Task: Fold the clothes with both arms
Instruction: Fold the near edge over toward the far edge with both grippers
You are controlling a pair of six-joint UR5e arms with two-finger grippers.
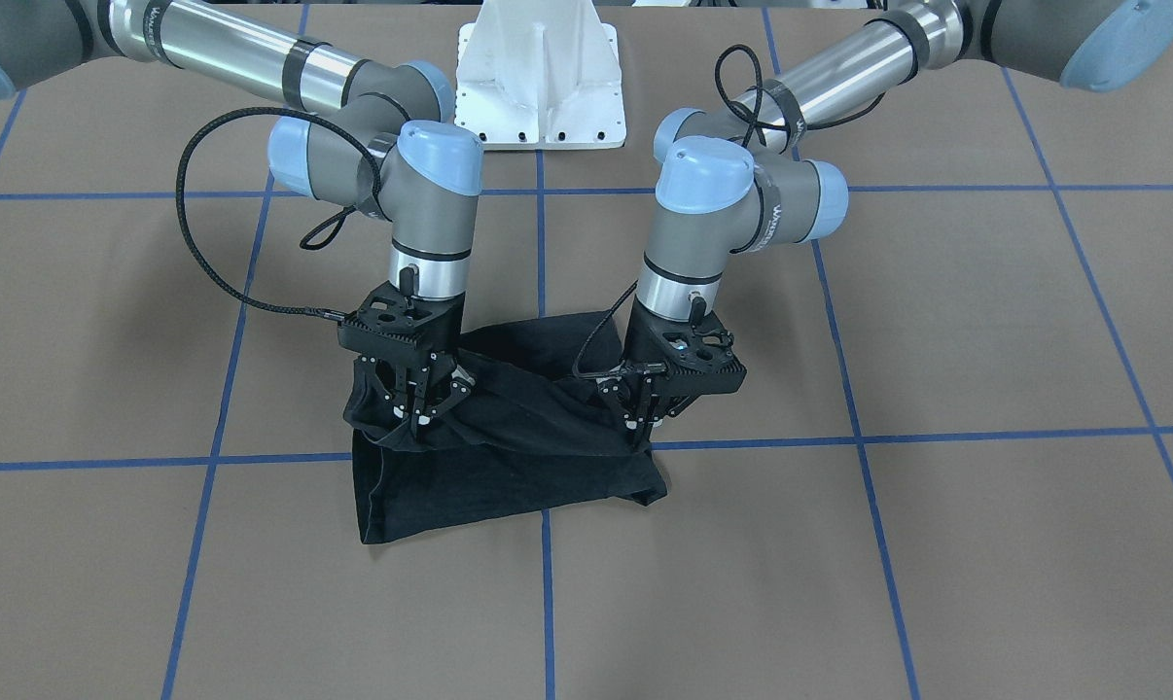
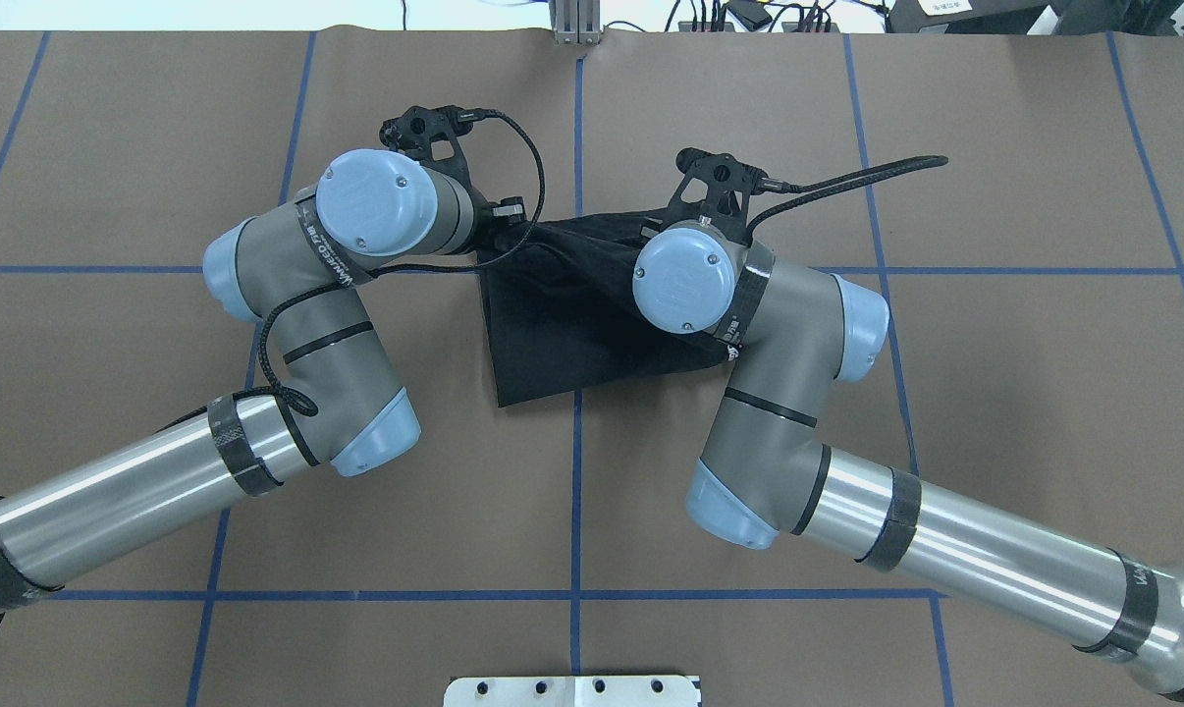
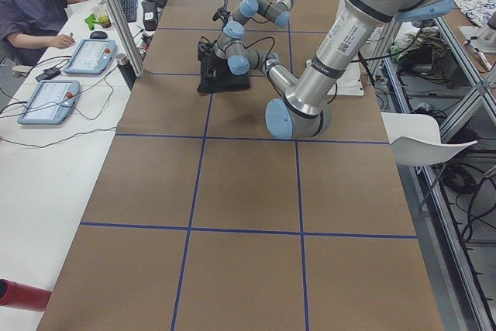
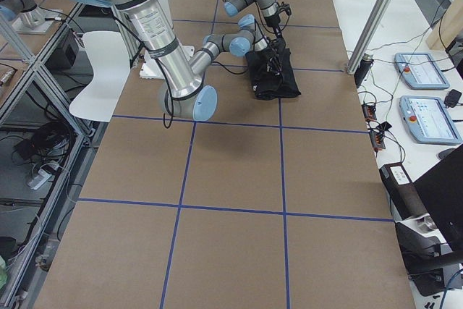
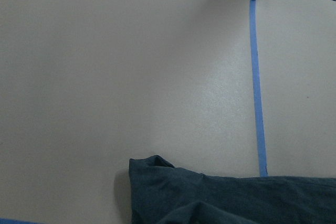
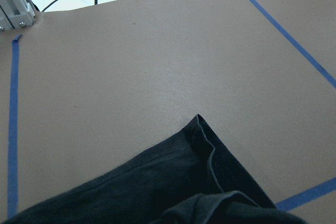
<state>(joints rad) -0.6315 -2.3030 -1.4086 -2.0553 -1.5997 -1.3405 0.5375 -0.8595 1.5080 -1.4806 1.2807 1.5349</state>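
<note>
Exterior front-facing view: I am watching the left pincer (image 1: 637, 428) and right pincer (image 1: 419, 413), each pinching a raised edge of the black T-shirt (image 1: 509, 491), which is lying part-folded mid-worktop (image 1: 937, 544). I am judging the main risk to be one pinch slipping, or one side travelling ahead of the other and skewing the fold.

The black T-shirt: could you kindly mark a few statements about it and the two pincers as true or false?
1. The left pincer and the right pincer both grip the T-shirt. True.
2. The T-shirt's logo faces up. False: only plain black cloth shows.
3. The T-shirt lies across a blue tape line. True.
4. The T-shirt hangs wholly clear of the table. False: much of it rests on the table.
</note>
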